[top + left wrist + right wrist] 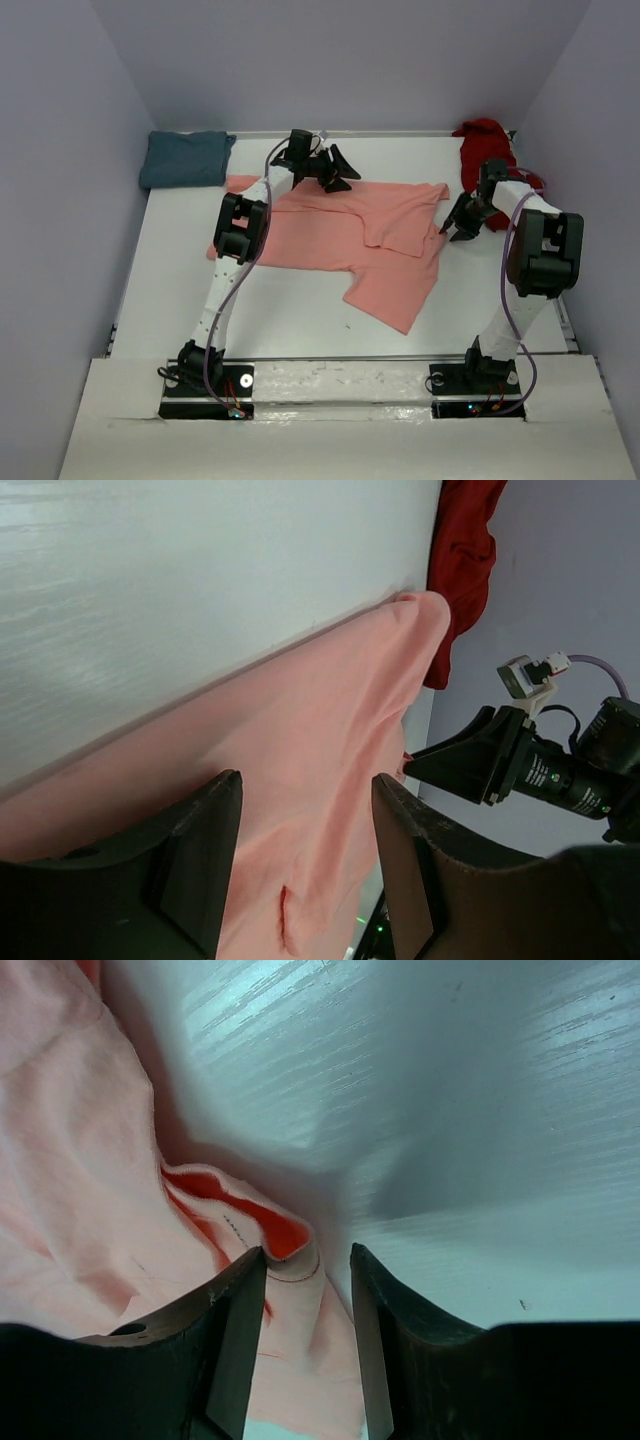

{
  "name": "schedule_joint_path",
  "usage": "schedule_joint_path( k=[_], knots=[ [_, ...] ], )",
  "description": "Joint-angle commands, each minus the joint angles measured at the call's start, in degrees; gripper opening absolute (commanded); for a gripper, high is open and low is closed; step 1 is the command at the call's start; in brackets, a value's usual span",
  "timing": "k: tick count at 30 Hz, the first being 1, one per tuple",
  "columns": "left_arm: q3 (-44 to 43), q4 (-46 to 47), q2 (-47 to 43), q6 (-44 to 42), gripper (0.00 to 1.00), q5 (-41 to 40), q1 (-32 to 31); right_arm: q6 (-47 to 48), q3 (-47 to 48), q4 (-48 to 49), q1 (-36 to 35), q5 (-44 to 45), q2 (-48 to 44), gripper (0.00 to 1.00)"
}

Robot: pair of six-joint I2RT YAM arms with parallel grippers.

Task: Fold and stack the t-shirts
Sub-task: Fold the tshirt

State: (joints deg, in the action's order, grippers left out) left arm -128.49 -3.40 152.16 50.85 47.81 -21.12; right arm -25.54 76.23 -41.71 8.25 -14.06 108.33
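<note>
The left gripper (345, 172) and right gripper (455, 234) are held parted at the salmon-pink shirt (335, 238), flanked by the teal shirt (185, 160) and dark red shirt (482, 152).

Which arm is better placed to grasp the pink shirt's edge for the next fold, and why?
Probably the right. The right gripper is down at the edge of the salmon-pink t-shirt, with a raised hem fold right at its open jaws. The left gripper sits open over the far edge, gripping nothing.
</note>
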Motion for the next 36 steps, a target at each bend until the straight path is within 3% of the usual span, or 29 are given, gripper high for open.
schedule_joint_path(
  k=[1,12,17,18,19,22,24,36],
  knots=[
    [-2.73,3.05,1.91,3.11,0.63,3.34,0.65,-0.47,-0.73,2.78,0.36,-1.05,-1.37,0.44],
    [-0.89,2.7,1.92,2.77,0.63,2.99,1.79,-1.44,2.17,3.66,0.36,-2.72,1.18,0.4],
    [-1.24,-4.59,1.48,-1.54,0.63,-1.22,2.23,-1.36,1.73,3.83,0.36,-2.64,1.27,0.36],
    [-1.41,-7.04,1.48,-2.85,0.63,-2.71,2.4,-1.27,1.56,3.83,0.36,-2.46,1.18,0.33],
    [-1.5,-8.1,1.56,-3.47,0.63,-3.33,2.4,-1.27,1.56,3.75,0.36,-2.37,1.26,0.22],
    [-1.42,-11.1,1.65,-4.79,0.63,-5.09,2.67,-1.35,1.3,3.75,0.36,-2.46,1.62,0.04],
    [-1.24,-12.68,1.56,-5.15,0.63,-6.32,2.93,-1.44,0.94,3.75,0.36,-2.28,1.53,0.0],
    [-3.35,-14.09,2.35,-5.41,0.63,-9.93,8.28,-0.48,-1.34,0.5,0.36,2.81,-0.49,0.0]
  ],
)
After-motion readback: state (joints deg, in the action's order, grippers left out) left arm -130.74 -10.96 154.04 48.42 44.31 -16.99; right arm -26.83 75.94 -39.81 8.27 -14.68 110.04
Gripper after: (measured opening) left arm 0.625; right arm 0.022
